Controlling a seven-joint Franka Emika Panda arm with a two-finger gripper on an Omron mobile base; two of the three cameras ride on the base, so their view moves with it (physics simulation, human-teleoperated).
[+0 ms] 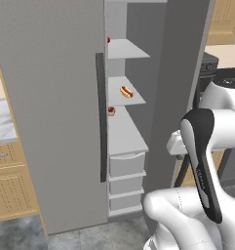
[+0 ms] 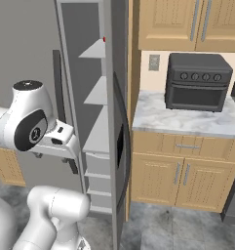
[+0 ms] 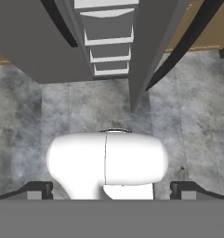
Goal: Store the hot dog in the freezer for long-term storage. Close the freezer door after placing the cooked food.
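The hot dog (image 1: pixel 126 92) is lying on the middle white shelf (image 1: pixel 124 93) inside the freezer (image 1: pixel 124 127), roughly at the shelf's centre, with nothing touching it. A small red item (image 1: pixel 111 111) is sitting at the left edge of the shelf below, and another bit of red (image 1: pixel 108 40) is peeking out at the left of the shelf above. White drawers (image 1: pixel 126 165) are stacking up beneath the shelves. The freezer door (image 2: pixel 120 146) is standing wide open, seen edge-on in the right base view, its black dispenser panel (image 2: pixel 120 144) facing the bench (image 2: pixel 187 119), where a dark toaster oven (image 2: pixel 197 80) is resting. The wider grey door (image 1: pixel 50 112) is closed beside the opening. The arm is folding back in front of the fridge, well apart from the shelves. The gripper (image 3: pixel 111 190) is pointing down at the grey floor (image 3: pixel 20 135), its jaws standing wide apart and holding nothing.
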